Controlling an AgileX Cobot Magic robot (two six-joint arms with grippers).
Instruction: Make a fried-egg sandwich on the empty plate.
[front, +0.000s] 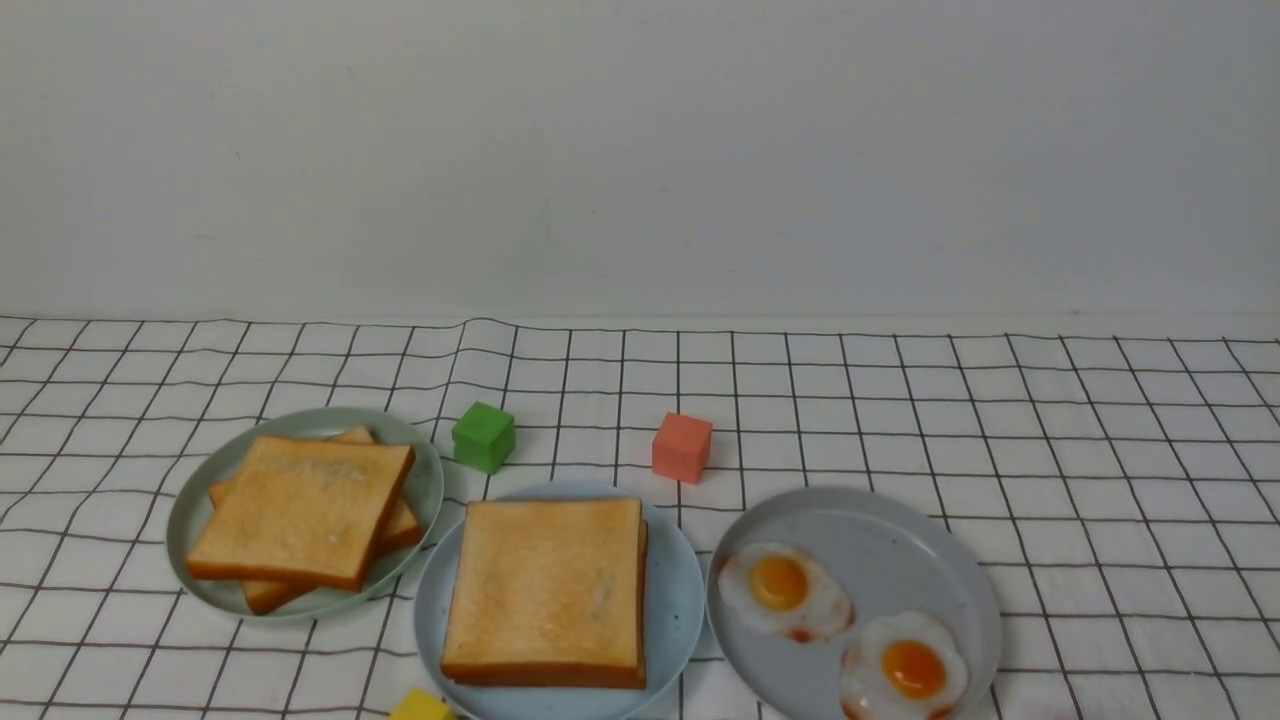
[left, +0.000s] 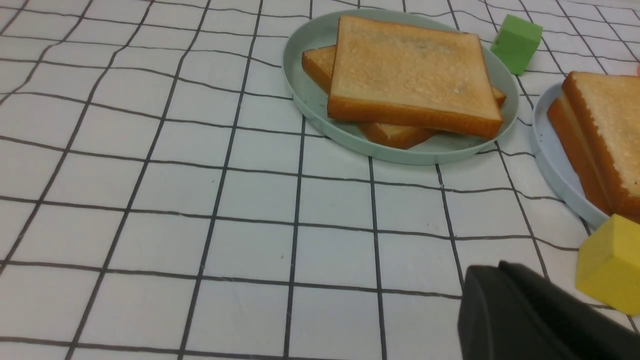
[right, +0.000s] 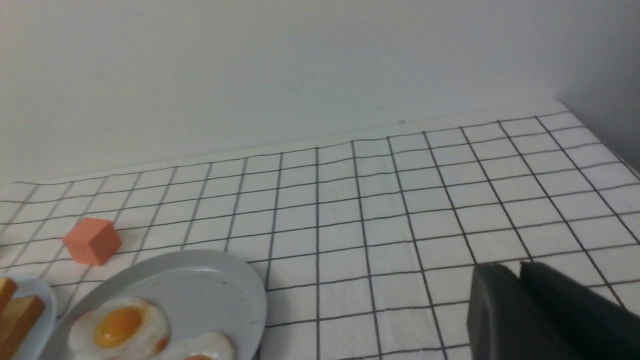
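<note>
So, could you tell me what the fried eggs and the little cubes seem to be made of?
The two fried eggs on the grey plate look like moulded plastic or rubber: glossy whites, even orange yolks. The green cube, orange cube and yellow cube look like matte foam or soft plastic, with dull faces and softened edges. Neither can be settled by sight.

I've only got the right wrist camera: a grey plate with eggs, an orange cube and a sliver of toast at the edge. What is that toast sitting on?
Observer: On the light blue plate. The front view shows it whole, right beside the grey plate.
Operator: One slice there, or two?
Observer: Two. The left wrist view shows the stacked toast slices edge on, one lying on the other.
Operator: Any other bread on the table?
Observer: Yes, two more slices overlap on a pale green plate, on the robot's left of the blue one.
</note>
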